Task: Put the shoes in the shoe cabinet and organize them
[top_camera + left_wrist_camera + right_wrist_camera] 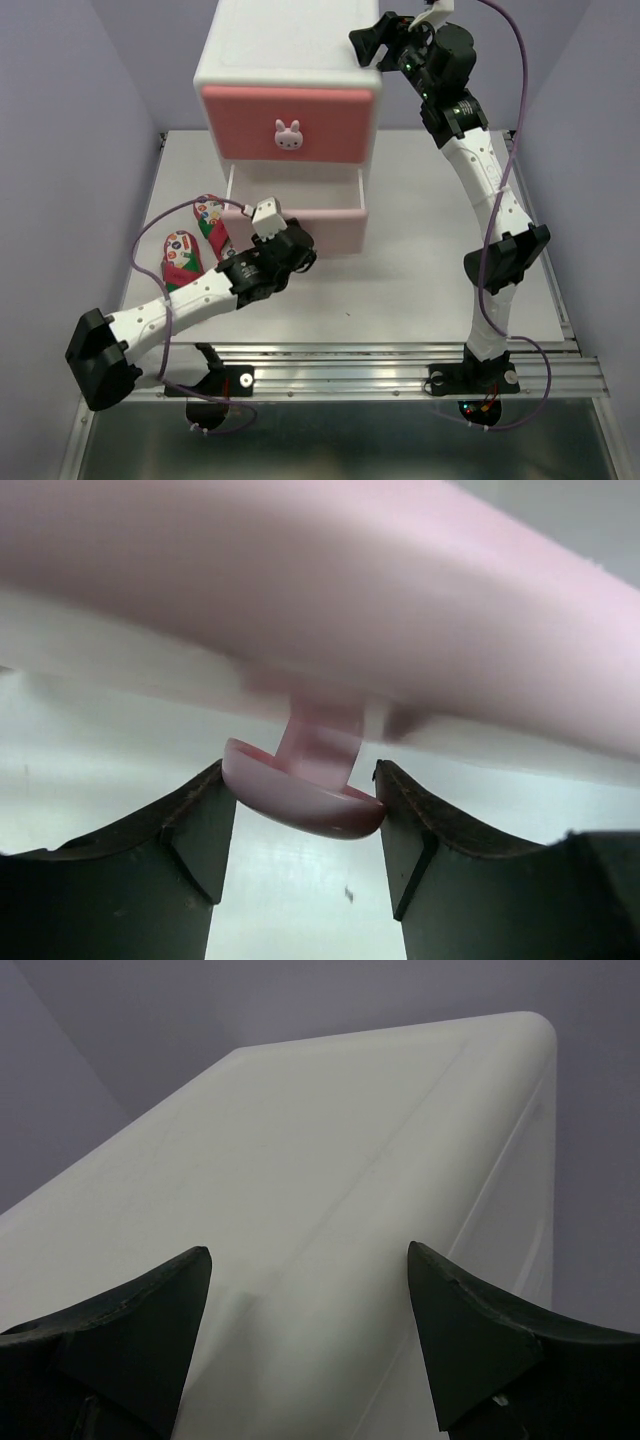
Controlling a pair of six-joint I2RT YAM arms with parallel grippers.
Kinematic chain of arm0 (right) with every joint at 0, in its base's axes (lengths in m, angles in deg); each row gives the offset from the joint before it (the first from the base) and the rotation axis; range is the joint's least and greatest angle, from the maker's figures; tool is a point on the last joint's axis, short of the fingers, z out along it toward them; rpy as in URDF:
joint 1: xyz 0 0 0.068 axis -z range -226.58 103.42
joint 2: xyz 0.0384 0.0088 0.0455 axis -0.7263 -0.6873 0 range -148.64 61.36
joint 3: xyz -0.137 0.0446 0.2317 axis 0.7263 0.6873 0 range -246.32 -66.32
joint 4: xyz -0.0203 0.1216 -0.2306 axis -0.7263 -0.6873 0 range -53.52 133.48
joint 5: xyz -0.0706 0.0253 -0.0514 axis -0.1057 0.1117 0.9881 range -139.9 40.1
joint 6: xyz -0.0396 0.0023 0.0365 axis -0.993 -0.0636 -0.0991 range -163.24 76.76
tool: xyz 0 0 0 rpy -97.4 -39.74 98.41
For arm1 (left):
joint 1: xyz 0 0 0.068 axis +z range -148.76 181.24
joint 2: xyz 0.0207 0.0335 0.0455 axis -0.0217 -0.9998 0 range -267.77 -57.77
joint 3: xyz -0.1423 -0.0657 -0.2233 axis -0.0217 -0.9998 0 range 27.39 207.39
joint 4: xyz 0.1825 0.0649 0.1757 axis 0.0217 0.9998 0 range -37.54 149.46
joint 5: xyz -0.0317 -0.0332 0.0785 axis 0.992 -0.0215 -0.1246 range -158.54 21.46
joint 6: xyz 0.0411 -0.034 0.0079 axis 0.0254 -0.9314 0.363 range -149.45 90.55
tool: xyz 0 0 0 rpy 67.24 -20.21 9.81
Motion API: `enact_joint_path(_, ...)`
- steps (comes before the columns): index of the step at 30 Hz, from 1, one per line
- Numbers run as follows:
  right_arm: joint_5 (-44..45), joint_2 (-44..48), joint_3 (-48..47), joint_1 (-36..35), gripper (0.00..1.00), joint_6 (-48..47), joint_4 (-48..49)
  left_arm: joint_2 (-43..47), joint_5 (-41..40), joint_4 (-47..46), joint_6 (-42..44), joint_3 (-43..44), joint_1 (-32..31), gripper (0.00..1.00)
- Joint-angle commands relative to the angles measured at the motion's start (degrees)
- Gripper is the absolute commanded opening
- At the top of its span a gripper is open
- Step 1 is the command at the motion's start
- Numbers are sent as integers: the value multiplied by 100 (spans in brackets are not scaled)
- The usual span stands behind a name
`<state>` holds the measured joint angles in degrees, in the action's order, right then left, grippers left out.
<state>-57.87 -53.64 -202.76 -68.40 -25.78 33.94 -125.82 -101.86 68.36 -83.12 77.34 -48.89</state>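
Step in hand, by my judgement: drawing out the lower drawer (335, 230) of the shoe cabinet (285, 60), which stands part open. The left gripper (305, 775) is closed on the lower drawer knob (300, 805), one finger at each side of its rim. It should pull straight and level. The right gripper (310, 1260) is spread wide at the cabinet's top right edge, holding nothing, and could brace it. The red sandals (183, 258) lie on the table (420, 270), left of the drawer. No legible writing; insole prints are too small.
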Motion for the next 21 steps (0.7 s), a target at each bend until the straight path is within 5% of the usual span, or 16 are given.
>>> enact_joint_path(1, -469, -436, 530, -68, 83, -585, -1419, 327, 915, 1536, -1845, -249, -1181, 0)
enact_joint_path(7, -513, -392, 733, -68, 83, -681, -1349, 302, 1467, 2637, -3849, -153, -3305, 0)
enact_joint_path(10, -504, -400, 742, -68, 83, -734, -1331, -32, 1811, 3269, -4528, 83, -3836, 0)
enact_joint_path(14, -522, -383, 777, -68, 86, -726, -1314, -191, 1698, 3884, -4784, 444, -4101, 28)
enact_joint_path(15, -539, -374, 803, -68, 86, -717, -1305, -156, 1602, 4016, -4880, 462, -4101, 46)
enact_joint_path(16, -539, -365, 812, -68, 86, -708, -1296, -95, 1592, 4070, -4977, 463, -4101, 53)
enact_joint_path(21, -618, -286, 900, -68, 89, -708, -1296, 196, 1373, 4447, -5154, 673, -4101, 73)
